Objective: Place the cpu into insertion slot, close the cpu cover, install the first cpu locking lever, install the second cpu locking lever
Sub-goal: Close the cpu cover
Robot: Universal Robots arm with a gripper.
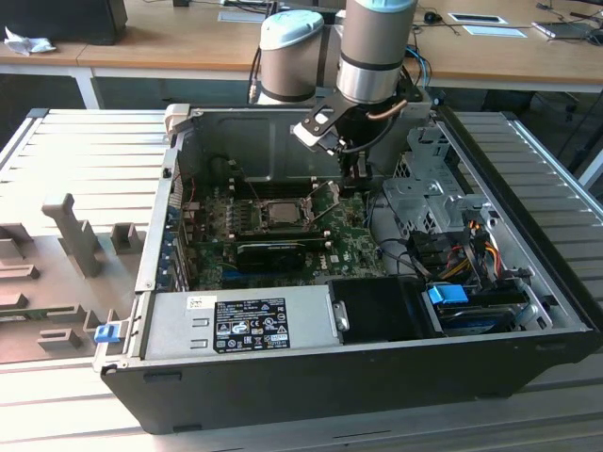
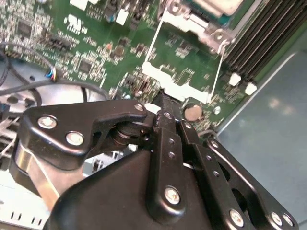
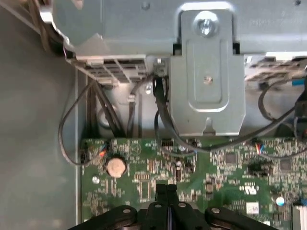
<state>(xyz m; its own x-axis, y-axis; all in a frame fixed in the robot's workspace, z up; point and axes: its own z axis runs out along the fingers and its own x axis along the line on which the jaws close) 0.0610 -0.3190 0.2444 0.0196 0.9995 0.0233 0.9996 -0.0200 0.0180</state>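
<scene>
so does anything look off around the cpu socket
Nothing damaged or spilled. The cpu cover stands swung open, green board showing through its window, leaving the cpu bare; the gripper sits at the cover's free edge.

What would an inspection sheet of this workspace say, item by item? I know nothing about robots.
Surface: grey ribbed table carrying an open computer case.
Job's things: chip sits in its socket; metal cover is open, hinged away from the chip.
Clutter: grey blocks on the table at the exterior view's left.
Grippers: gripper is shut, with its tip right by the cover's far edge; whether they touch cannot be told.
Cables: coloured wires inside the case; black cables in the first wrist view.
Surroundings: wooden desks behind the table.
</scene>
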